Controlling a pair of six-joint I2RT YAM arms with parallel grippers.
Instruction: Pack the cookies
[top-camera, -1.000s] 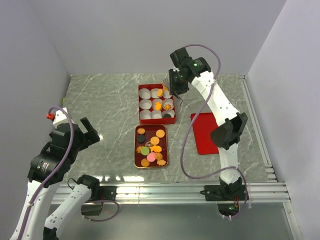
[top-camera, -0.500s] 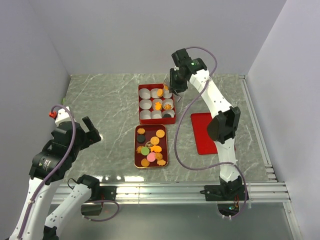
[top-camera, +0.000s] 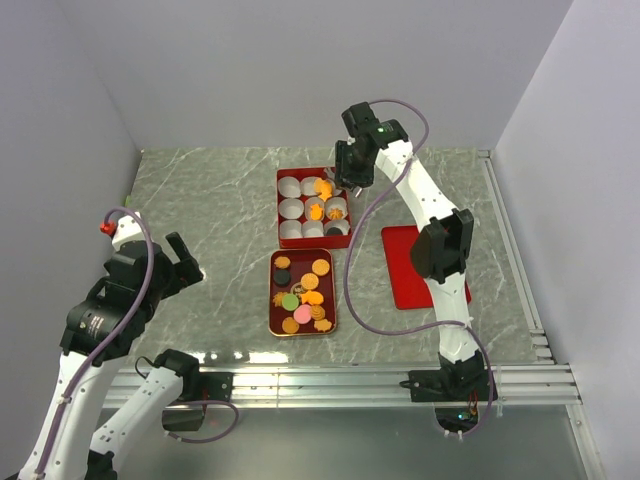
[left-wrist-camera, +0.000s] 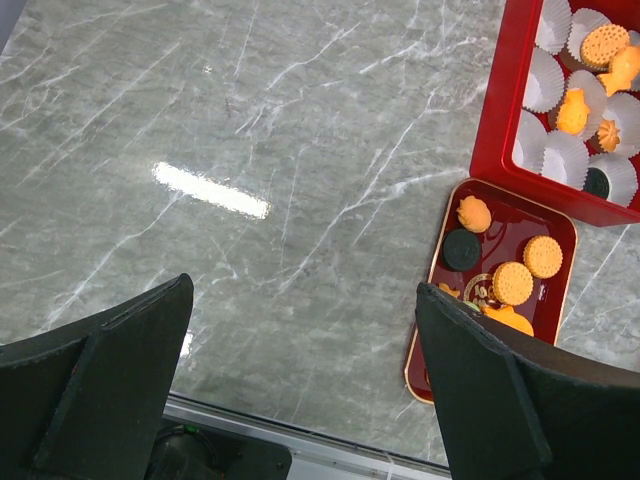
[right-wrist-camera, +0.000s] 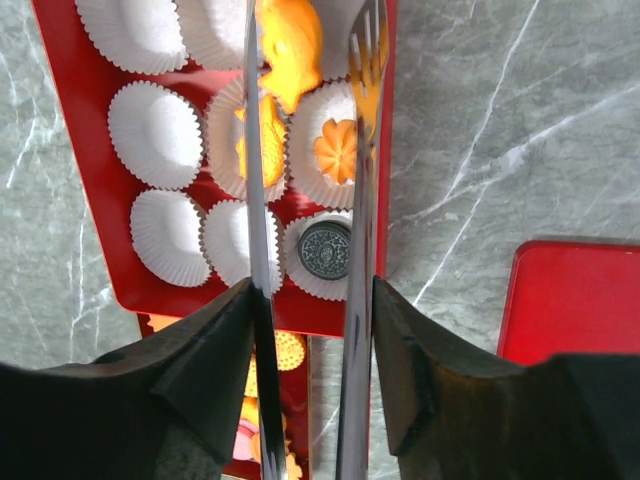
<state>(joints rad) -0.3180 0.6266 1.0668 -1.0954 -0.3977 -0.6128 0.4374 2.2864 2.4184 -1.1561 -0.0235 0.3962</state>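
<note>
Right claw parted above red box of white paper cups, orange cookie loose in its gap, left claw gaping, well left of box

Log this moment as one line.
left gripper: open, empty, over grey marble table | right gripper: open above red box of white paper cups, orange cookie between its metal fingers | small red tray: loose cookies inside

Orange, green, pink, dark cookies fill the tray; perhaps five sit in box cups.
</note>
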